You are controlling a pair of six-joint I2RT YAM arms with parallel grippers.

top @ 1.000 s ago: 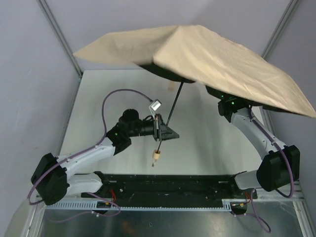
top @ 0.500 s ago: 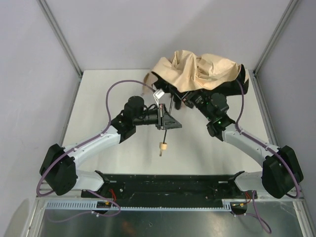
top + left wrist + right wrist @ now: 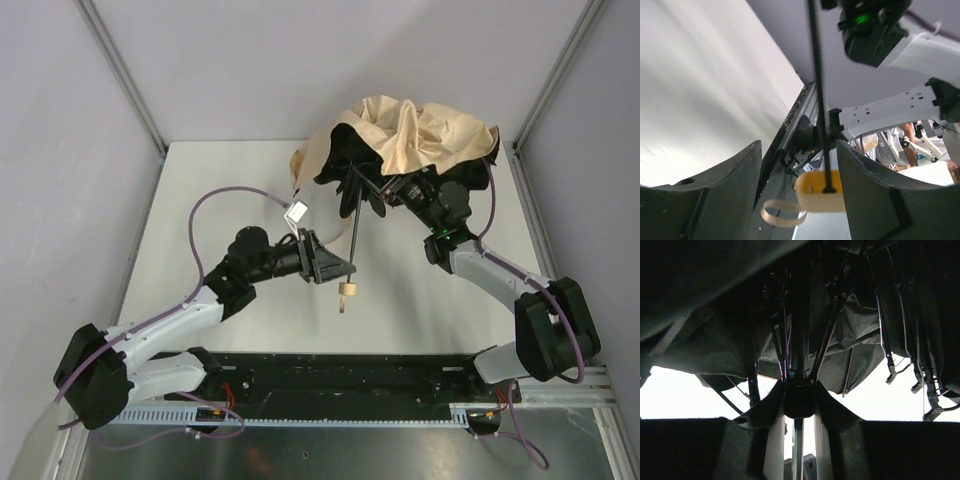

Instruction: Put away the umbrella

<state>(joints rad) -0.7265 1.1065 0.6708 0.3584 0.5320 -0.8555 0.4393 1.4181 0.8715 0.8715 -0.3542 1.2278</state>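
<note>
Nearest, the umbrella's (image 3: 400,150) small, pale wooden handle (image 3: 348,290) and flat wrist loop (image 3: 782,212) hung above the table (image 3: 200,190). The left gripper (image 3: 326,268) stood parted around the thin black metal shaft (image 3: 355,230), seemingly only steadying it. Farther up, the right gripper (image 3: 400,192) was clamped on the black runner (image 3: 800,402), apparently bearing the weight. Beyond, the matte tan canopy (image 3: 420,130) bunched in crumpled folds.

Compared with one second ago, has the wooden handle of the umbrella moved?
Yes. In the top view the wooden handle has shifted to the right and a little farther from the black base rail.
</note>
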